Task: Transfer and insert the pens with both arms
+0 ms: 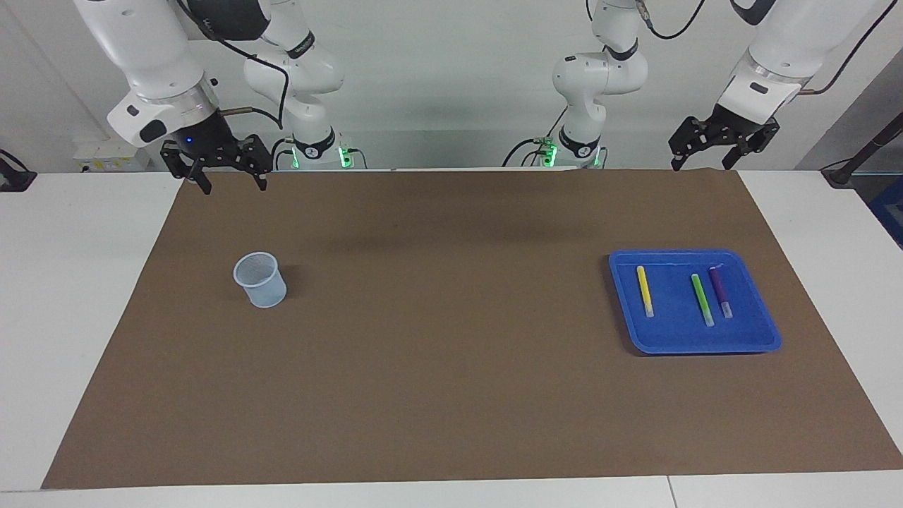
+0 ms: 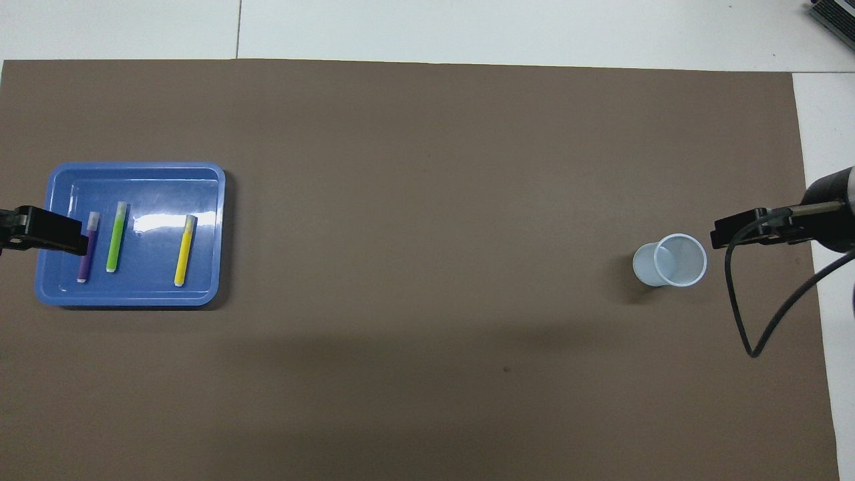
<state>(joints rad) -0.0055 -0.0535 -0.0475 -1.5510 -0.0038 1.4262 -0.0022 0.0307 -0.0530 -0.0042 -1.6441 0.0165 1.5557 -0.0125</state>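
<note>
Three pens lie side by side in a blue tray (image 1: 705,346) toward the left arm's end: yellow (image 1: 645,290), light green (image 1: 702,300) and purple (image 1: 720,291). From overhead the yellow pen (image 2: 184,250), green pen (image 2: 116,237) and purple pen (image 2: 87,254) show in the tray (image 2: 133,170). My left gripper (image 1: 703,164) hangs open and empty, high over the mat's edge by the robots. A finger (image 2: 50,230) of it overlaps the tray's edge in the overhead view. My right gripper (image 1: 233,185) hangs open and empty at the other end.
A pale translucent cup (image 1: 260,279) stands upright on the brown mat (image 1: 451,353) toward the right arm's end, also seen from overhead as the cup (image 2: 670,260). A black cable (image 2: 741,314) dangles from the right wrist. White table borders the mat.
</note>
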